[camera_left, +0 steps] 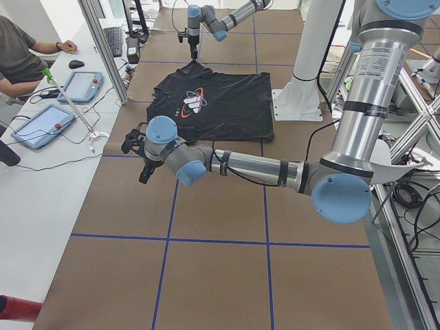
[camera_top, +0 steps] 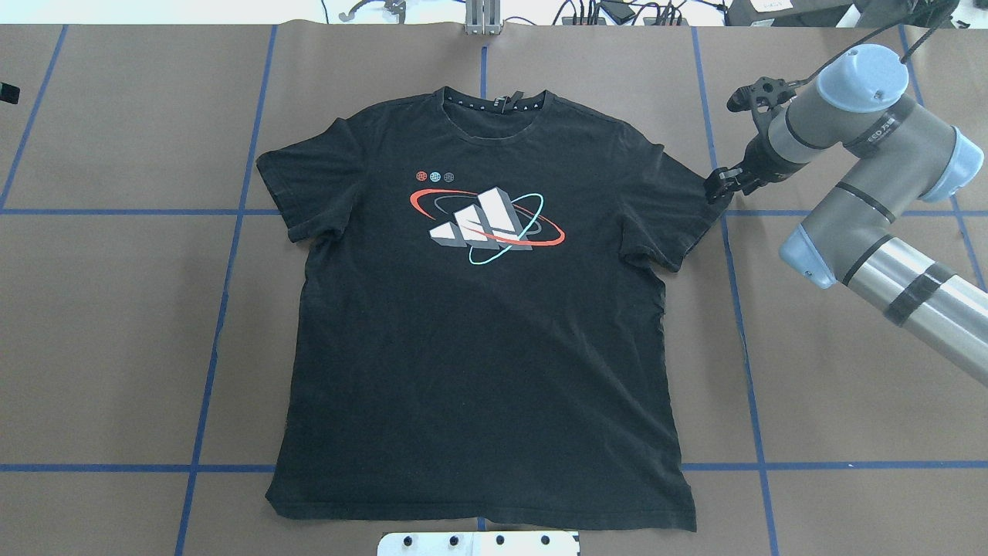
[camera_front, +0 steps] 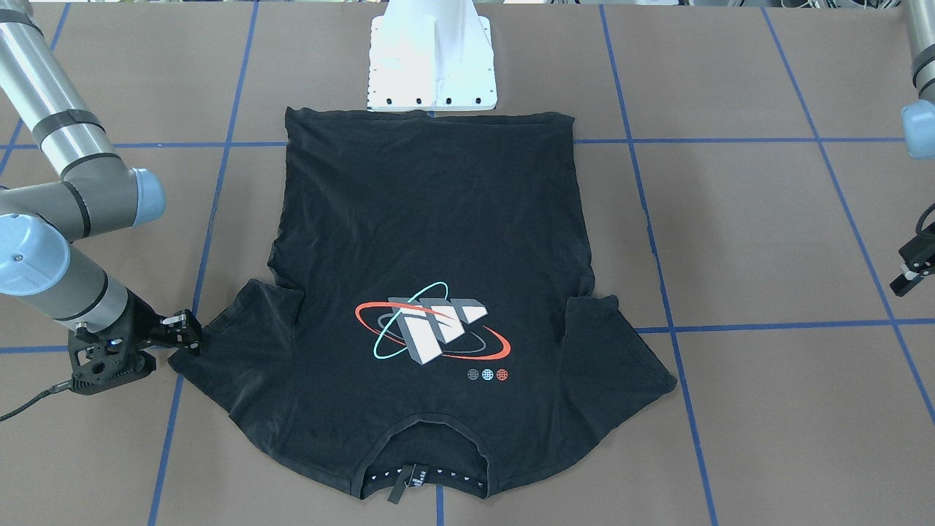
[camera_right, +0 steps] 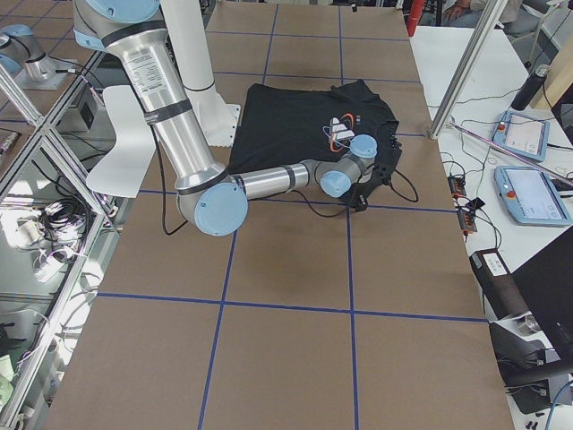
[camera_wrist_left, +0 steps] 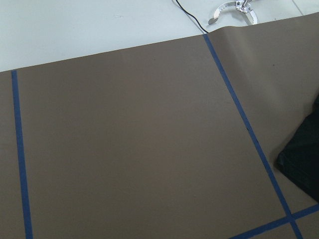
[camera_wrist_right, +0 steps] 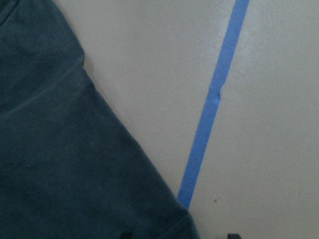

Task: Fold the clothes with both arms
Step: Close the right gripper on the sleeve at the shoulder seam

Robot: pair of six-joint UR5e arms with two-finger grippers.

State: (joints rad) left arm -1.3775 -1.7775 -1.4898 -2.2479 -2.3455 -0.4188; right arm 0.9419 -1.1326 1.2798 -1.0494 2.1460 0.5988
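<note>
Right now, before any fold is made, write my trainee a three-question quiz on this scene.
1. True or false: the T-shirt lies spread flat with its graphic facing up.
2. Pick one. The right pincer is at: A the hem; B the collar; C the edge of a sleeve.
3. Fill the gap: the left pincer hangs ___ from the shirt and touches no cloth.

Key: 1 true. 2 C. 3 apart.
</note>
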